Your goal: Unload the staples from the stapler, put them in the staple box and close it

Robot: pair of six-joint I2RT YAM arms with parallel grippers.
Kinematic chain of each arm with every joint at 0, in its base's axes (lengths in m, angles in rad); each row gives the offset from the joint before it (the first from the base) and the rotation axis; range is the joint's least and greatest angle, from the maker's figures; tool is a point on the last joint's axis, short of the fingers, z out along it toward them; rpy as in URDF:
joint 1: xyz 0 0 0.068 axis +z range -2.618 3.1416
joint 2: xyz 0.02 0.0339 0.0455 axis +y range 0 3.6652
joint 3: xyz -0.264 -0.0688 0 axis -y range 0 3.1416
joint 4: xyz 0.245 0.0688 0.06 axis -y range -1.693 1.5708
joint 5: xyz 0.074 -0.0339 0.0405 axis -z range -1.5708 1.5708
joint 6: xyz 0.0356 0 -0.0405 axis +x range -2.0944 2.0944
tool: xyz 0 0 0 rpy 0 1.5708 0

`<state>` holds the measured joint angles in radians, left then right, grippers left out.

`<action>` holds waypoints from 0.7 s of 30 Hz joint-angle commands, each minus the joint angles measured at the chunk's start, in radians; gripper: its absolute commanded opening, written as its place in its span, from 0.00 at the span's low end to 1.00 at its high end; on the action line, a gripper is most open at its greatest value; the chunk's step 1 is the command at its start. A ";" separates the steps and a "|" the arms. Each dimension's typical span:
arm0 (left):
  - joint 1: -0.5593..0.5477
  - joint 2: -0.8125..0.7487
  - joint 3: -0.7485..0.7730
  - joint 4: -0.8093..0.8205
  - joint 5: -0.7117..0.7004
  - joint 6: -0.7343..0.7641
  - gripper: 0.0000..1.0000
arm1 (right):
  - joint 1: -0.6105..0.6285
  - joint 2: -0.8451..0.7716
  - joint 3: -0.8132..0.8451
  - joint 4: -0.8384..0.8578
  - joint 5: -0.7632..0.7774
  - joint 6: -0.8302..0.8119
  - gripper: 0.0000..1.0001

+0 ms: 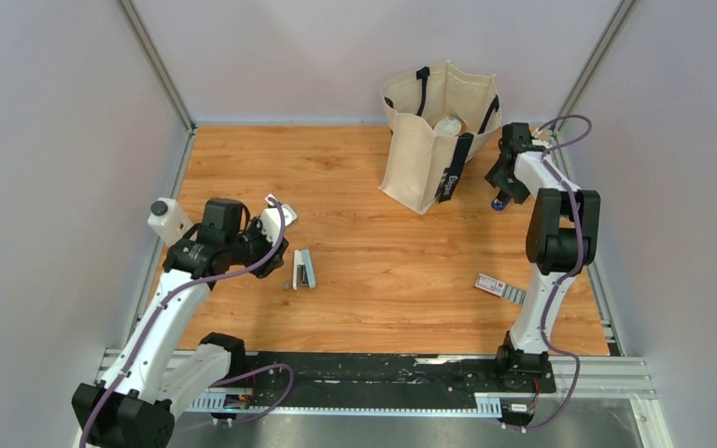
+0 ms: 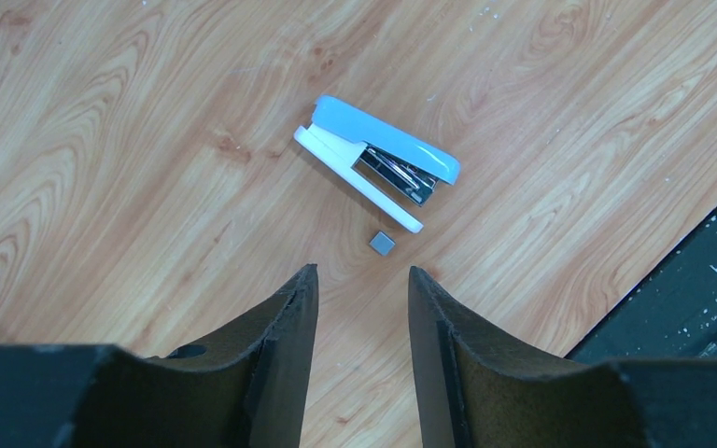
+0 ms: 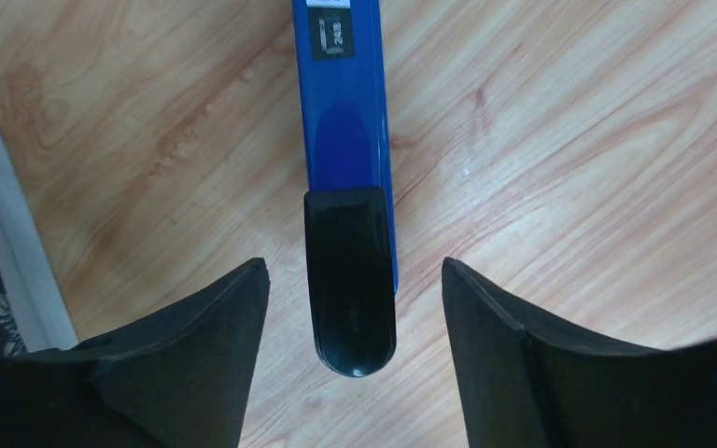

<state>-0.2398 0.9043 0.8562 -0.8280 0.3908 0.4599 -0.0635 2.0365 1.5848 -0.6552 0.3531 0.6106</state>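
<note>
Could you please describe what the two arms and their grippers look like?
Both the left arm and right arm have white links and black joints, with a purple cable running along each. The left gripper and right gripper have matte black wedge fingers tapering to blunt tips.

The wooden table (image 1: 355, 308) carries a canvas bag (image 1: 425, 154), pale blue stapler (image 1: 305, 269), grey block (image 2: 382, 243), red-and-white box (image 1: 491, 284) and dark blue stapler (image 3: 341, 112).

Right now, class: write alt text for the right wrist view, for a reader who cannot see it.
A dark blue stapler lies on the wooden table, its black end toward the camera, between the fingers of the open right claw, with wood showing on both sides. A small label marks its far end.
</note>
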 commanded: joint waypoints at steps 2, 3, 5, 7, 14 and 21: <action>0.004 -0.005 -0.008 0.009 0.011 0.017 0.50 | 0.004 0.013 0.009 0.002 -0.016 -0.005 0.63; 0.004 -0.004 -0.009 0.009 0.013 0.017 0.49 | 0.004 0.010 0.003 0.002 -0.020 -0.003 0.57; 0.004 0.001 -0.013 0.007 0.014 0.017 0.49 | 0.004 -0.007 -0.025 0.009 -0.025 -0.002 0.49; 0.004 0.007 -0.016 0.010 0.017 0.017 0.46 | 0.004 -0.036 -0.055 0.022 -0.026 -0.002 0.39; -0.027 0.038 0.000 -0.010 -0.007 0.010 0.38 | 0.019 -0.200 -0.207 0.065 -0.068 0.024 0.15; -0.046 0.015 0.009 -0.014 -0.010 -0.004 0.40 | 0.178 -0.406 -0.393 0.104 -0.089 0.052 0.13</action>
<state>-0.2764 0.9413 0.8452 -0.8352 0.3798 0.4587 0.0086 1.7763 1.2476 -0.6189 0.2802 0.6319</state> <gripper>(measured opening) 0.393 0.336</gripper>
